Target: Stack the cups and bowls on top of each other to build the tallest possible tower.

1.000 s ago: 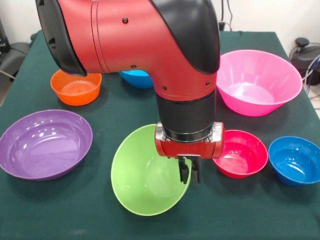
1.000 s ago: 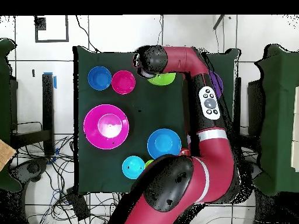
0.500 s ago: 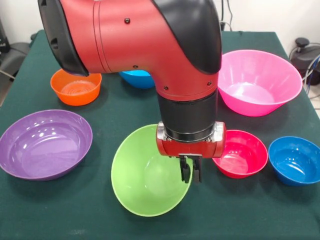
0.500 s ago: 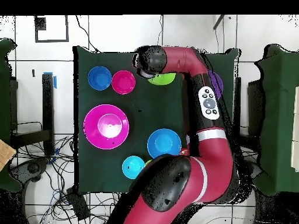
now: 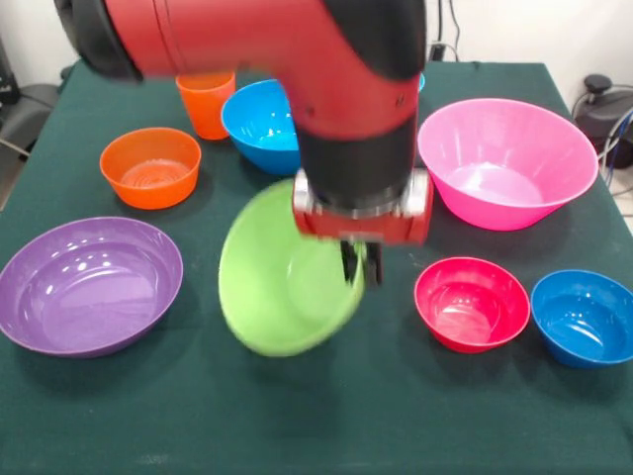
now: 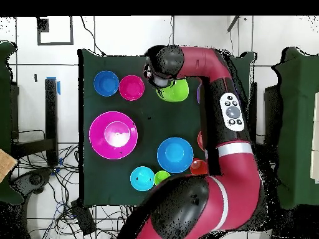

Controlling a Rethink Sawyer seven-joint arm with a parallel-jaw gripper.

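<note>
The gripper [image 5: 358, 265] is clamped on the rim of the lime green bowl [image 5: 282, 272], one finger inside the wall and one outside. The bowl hangs tilted, its opening turned toward the camera across the table, clear of the green cloth-covered table [image 5: 326, 416] near its middle. Motion blur smears both the bowl and the arm [image 5: 297, 59].

In the front view, the purple bowl [image 5: 87, 285] sits upright by the table's left edge, with the orange bowl [image 5: 150, 166] behind it. The orange cup [image 5: 206, 101] stands upright toward the far edge, just beside the large blue bowl [image 5: 265, 124], which the arm partly hides. The pink bowl [image 5: 506, 161] sits near the right edge. In front of it, the red bowl [image 5: 471, 303] and a small blue bowl [image 5: 584, 317] rest side by side, close but apart.

In the overhead view, the second small blue bowl [image 6: 141, 178] lies near the table edge closest to the robot's base, with the light green cup [image 6: 161, 177] just beside it, partly under the arm
</note>
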